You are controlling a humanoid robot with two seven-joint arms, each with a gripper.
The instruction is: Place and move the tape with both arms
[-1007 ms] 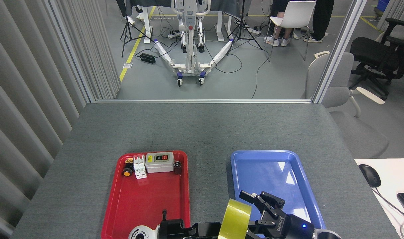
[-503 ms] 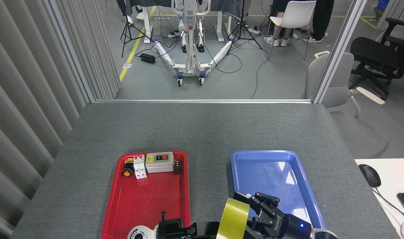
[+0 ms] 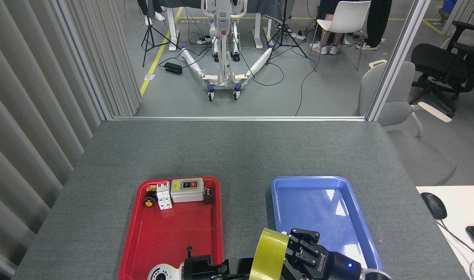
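The tape [image 3: 270, 254], a wide yellow translucent roll, stands on edge in the air at the bottom centre, over the strip of table between the two trays. My left gripper [image 3: 244, 270] reaches in low from the left and is shut on the roll, its fingertips hidden behind it. My right gripper [image 3: 297, 243] sits against the roll's right side, over the near left corner of the blue tray [image 3: 318, 206]. Its black fingers [image 3: 305, 237] look spread, and part of one is hidden behind the roll.
The red tray [image 3: 174, 241] on the left holds a grey switch box [image 3: 187, 189], a white breaker [image 3: 164, 195] and a small orange knob [image 3: 149, 201] along its far end. A mouse [image 3: 434, 205] lies on a white desk at the right.
My right gripper has partly closed beside the tape. The tape and left gripper have shifted slightly left.
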